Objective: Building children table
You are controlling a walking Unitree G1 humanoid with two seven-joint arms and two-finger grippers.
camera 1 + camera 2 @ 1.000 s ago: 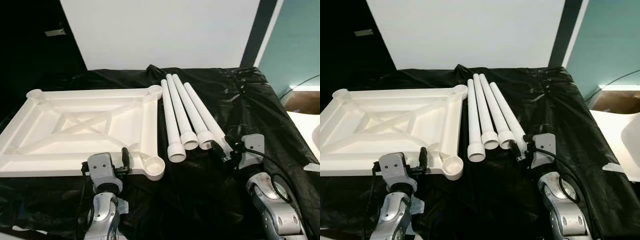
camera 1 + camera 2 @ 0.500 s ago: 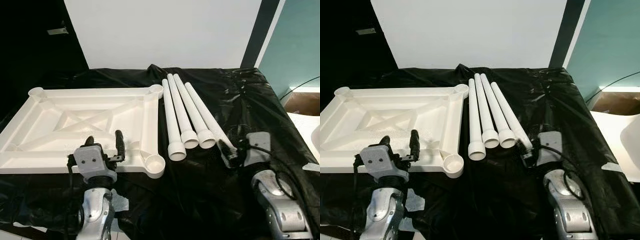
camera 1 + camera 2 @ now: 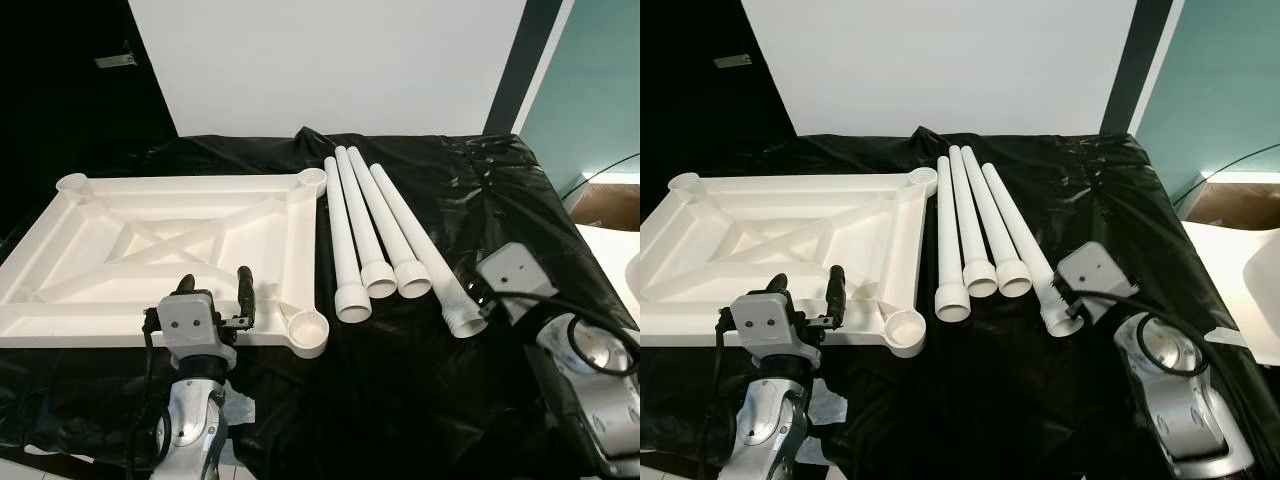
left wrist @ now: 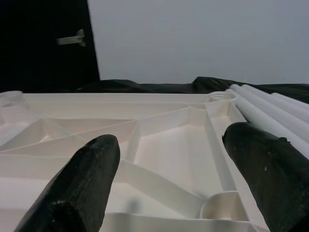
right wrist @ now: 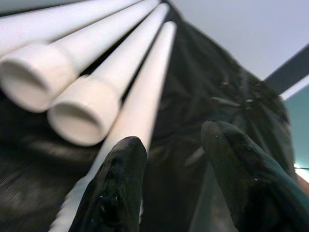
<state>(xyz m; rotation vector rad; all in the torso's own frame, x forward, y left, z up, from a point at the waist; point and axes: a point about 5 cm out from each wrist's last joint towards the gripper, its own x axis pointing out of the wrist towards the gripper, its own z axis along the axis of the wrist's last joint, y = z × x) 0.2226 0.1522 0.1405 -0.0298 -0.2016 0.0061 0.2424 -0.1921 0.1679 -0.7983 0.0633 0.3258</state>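
A white children's tabletop (image 3: pixel 150 250) lies upside down on the black cloth, ribs up, with a round leg socket (image 3: pixel 308 327) at its near right corner. Several white legs (image 3: pixel 352 235) lie side by side to its right. The rightmost leg (image 3: pixel 425 250) ends in a threaded collar (image 3: pixel 466 320). My left gripper (image 3: pixel 214 295) hovers open over the tabletop's front edge, its fingers (image 4: pixel 82 183) spread above the rim. My right gripper (image 5: pixel 176 159) is open just behind that collar; the leg runs past one finger (image 5: pixel 116 188), not between the two.
Black cloth (image 3: pixel 450 190) covers the whole table up to a white wall. A dark doorway (image 3: pixel 70 80) is at the back left. A white surface (image 3: pixel 620 260) and a cable lie past the table's right edge. Pale scraps (image 3: pixel 235 408) sit near the front edge.
My right gripper has drawn back to the right off the rightmost leg's end, so its threaded collar now shows. My left gripper moved left along the tabletop's front edge, then slightly right.
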